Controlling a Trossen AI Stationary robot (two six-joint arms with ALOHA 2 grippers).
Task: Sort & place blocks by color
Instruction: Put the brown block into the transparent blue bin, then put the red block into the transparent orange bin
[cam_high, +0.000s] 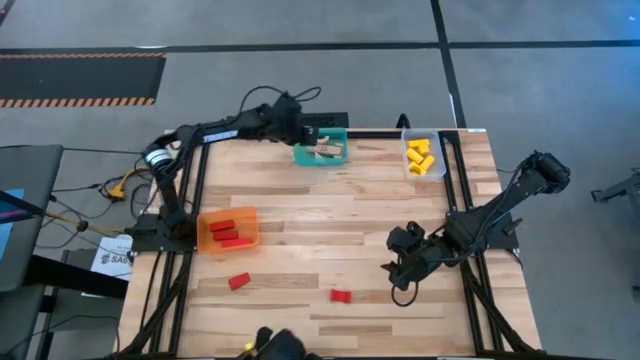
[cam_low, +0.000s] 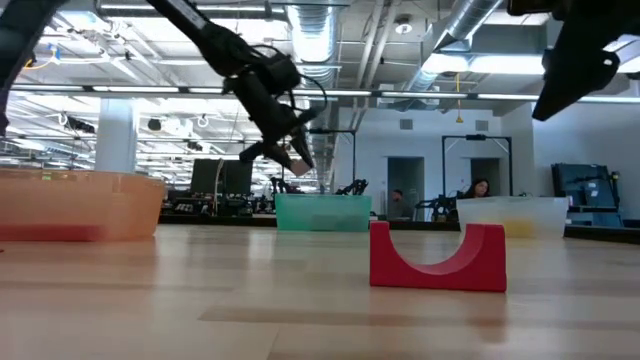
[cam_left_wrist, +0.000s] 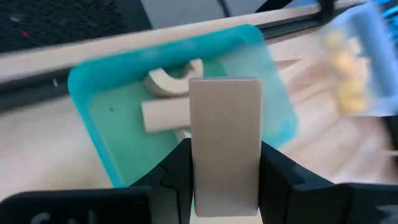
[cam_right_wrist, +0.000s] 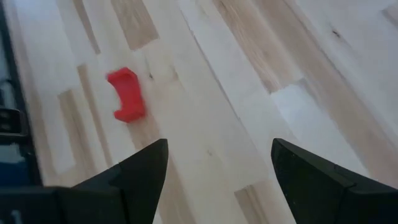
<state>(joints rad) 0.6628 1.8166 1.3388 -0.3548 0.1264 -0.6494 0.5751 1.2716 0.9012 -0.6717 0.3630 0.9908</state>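
My left gripper (cam_high: 303, 133) hangs above the teal bin (cam_high: 322, 153) at the table's far edge, shut on a pale wood bar (cam_left_wrist: 225, 143). The teal bin (cam_left_wrist: 112, 124) holds a pale arch (cam_left_wrist: 169, 81) and another pale bar (cam_left_wrist: 163, 116). My right gripper (cam_high: 396, 268) is open above the table's right near part, its fingers apart over bare wood (cam_right_wrist: 217, 162). A red arch block (cam_right_wrist: 127, 93) lies flat on the table to the near left of it, also seen standing in the low view (cam_low: 437, 257). A second red block (cam_high: 238, 281) lies nearer the left. My left gripper pinches the pale wood bar by its two long side faces (cam_left_wrist: 194, 162), one finger on each side. The fingers (cam_left_wrist: 177, 177) lie along the bar, slanting down from above. The bar (cam_low: 298, 157) is lifted clear, over the teal bin (cam_low: 322, 212).
An orange bin (cam_high: 228, 229) with red blocks sits at the table's left. A clear bin (cam_high: 423, 157) with yellow blocks stands at the far right corner. Black frame rails run along both side edges. A dark device (cam_high: 275, 345) sits at the near edge.
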